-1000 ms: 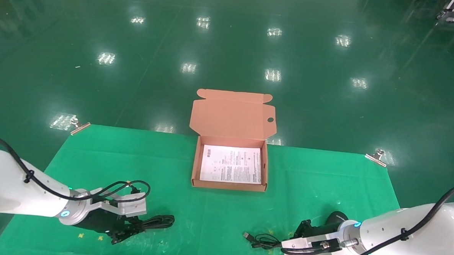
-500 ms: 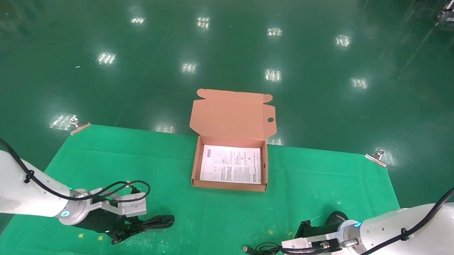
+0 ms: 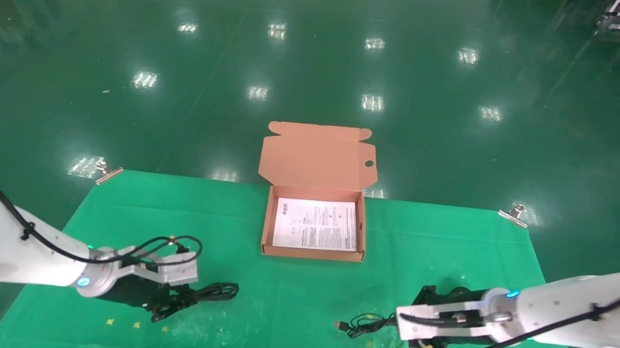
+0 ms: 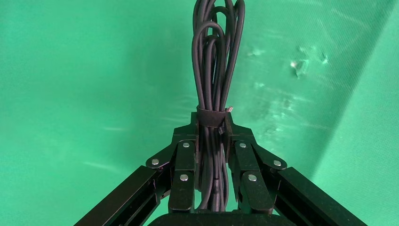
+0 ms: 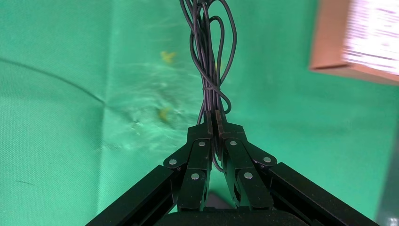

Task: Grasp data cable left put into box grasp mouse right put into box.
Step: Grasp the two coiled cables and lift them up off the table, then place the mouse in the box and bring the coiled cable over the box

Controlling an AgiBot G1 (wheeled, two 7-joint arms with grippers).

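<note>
Both arms have shifted: right hand (image 3: 413,325) now drags the mouse cord, left hand (image 3: 171,304) lifts slightly.
Left hand pinches the data cable (image 4: 214,89); right pinches the cord (image 5: 209,70), mouse hidden. Lift both clear of the desk (image 3: 294,299) before swinging to the box (image 3: 312,255).

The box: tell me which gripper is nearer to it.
Right, by a small margin. The left gripper, shut on the data cable, sits near-left of the box; the right gripper, shut on the mouse's cord, sits near-right, slightly nearer.
</note>
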